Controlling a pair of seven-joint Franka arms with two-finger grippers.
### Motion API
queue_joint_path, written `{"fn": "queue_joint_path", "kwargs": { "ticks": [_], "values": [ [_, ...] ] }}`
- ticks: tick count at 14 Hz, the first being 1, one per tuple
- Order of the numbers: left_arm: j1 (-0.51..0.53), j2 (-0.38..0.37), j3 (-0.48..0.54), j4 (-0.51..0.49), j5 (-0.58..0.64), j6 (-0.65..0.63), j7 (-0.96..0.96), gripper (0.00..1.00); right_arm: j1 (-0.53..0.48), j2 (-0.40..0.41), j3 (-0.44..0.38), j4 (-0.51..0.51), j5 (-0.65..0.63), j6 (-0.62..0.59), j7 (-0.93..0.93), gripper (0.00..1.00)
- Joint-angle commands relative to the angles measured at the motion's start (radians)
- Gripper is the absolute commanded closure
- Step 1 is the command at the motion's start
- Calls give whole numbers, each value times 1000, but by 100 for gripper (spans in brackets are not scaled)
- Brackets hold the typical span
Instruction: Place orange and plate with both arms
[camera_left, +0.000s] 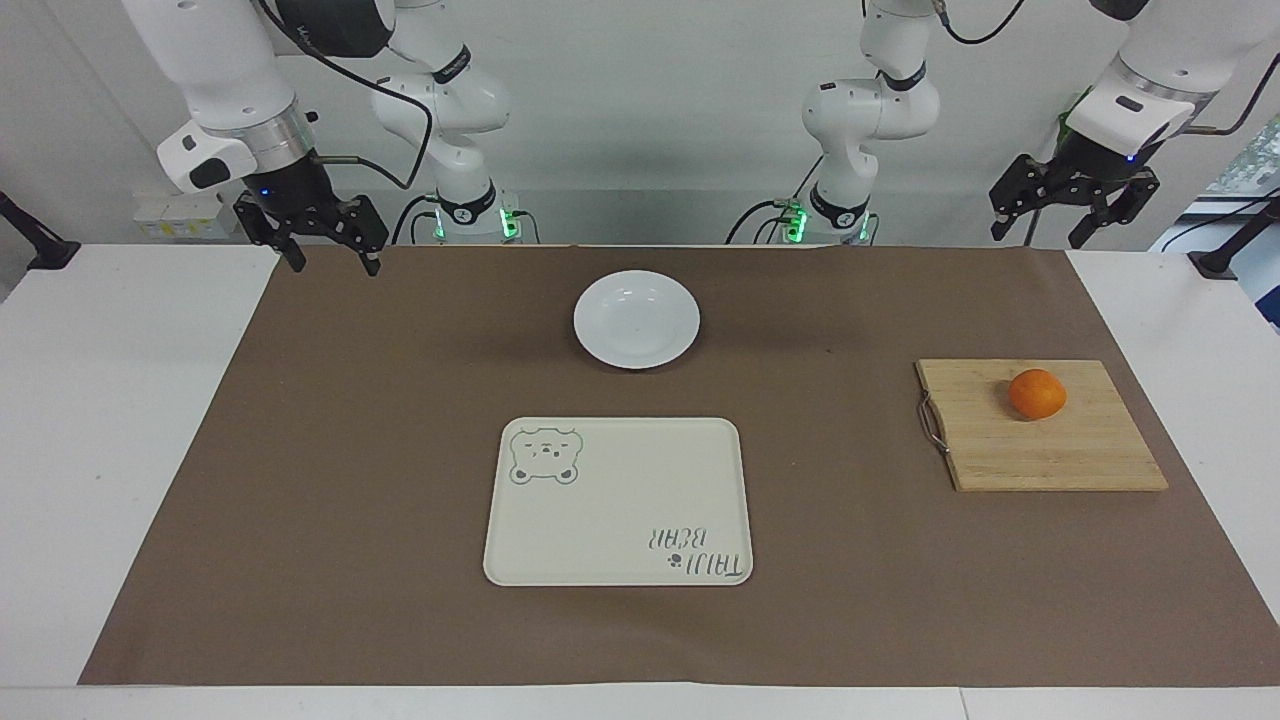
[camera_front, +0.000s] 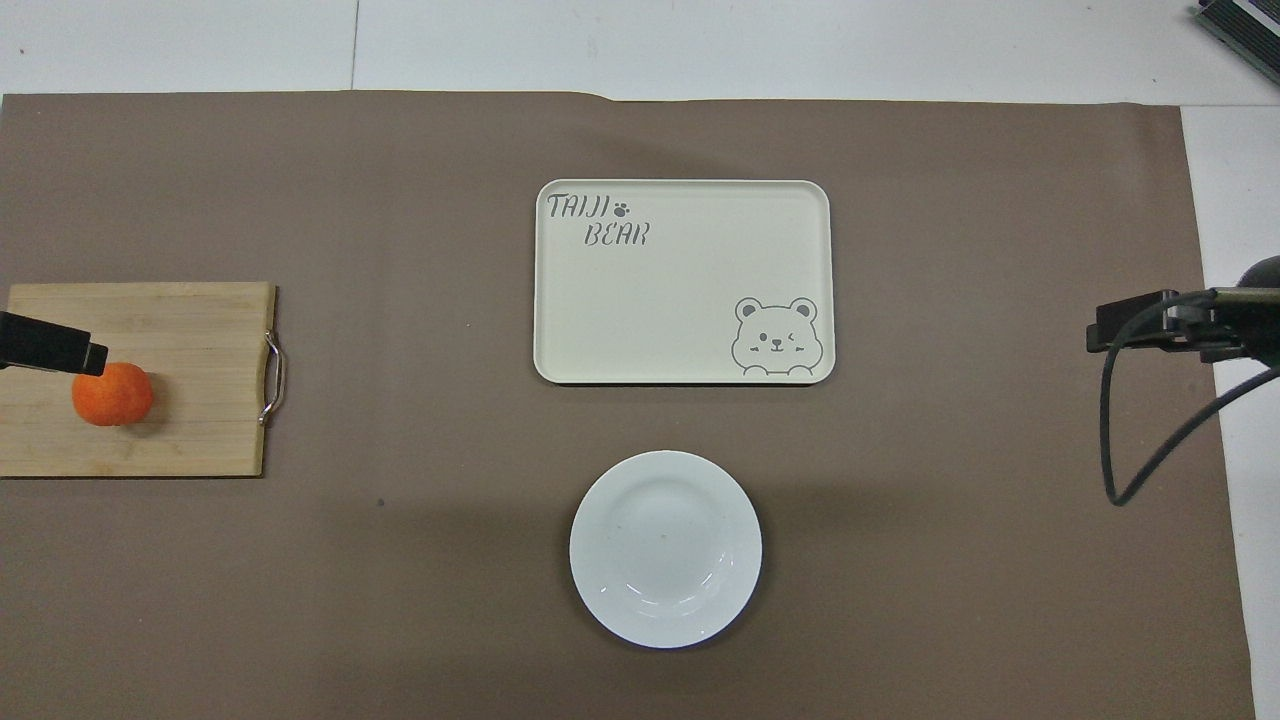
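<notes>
Facing view first: the left gripper (camera_left: 1063, 219) hangs high at its own end of the table, jaws spread wide and empty. Below it, farther out on the table, the orange (camera_left: 1037, 393) sits on the wooden cutting board (camera_left: 1040, 440). The right gripper (camera_left: 328, 243) hovers over the brown mat's (camera_left: 300, 450) corner near its base, jaws apart too, nothing in them. The plate (camera_left: 636, 319) lies well apart from it, toward the table's middle, with the bear tray (camera_left: 617, 501) just past it.

Overhead now: the left gripper (camera_front: 45, 344) shows as a dark tip over the board (camera_front: 180, 330), right beside the orange (camera_front: 112, 394). The right gripper (camera_front: 1150, 322) pokes in at the mat's (camera_front: 400, 550) edge. Plate (camera_front: 665, 548) and tray (camera_front: 683, 281) sit bare.

My read: nothing is picked or placed yet. Everything is left to do.
</notes>
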Motion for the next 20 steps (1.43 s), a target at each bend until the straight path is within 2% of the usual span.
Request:
{"fn": "queue_joint_path", "kwargs": {
  "ticks": [1,5,9,12,17,20],
  "values": [
    [80,21,-6,-5,-11,53,86,0,-10,-1,9,2,-1,-7,19,0],
    [153,65,-6,-34,-12,117,165,0,-10,-1,9,2,-1,-7,19,0],
    [220,62,-6,-185,-11,290,269,0,-10,-1,8,2,-1,-7,19,0],
    [233,76,-6,-254,-12,333,278,0,-10,-1,8,2,-1,-7,19,0],
    [269,101,-6,-463,-12,571,324,0,-10,-1,9,2,-1,-7,19,0],
    [284,150,-7,-477,-12,604,330,0,-10,-1,8,2,-1,-7,19,0]
  ]
}}
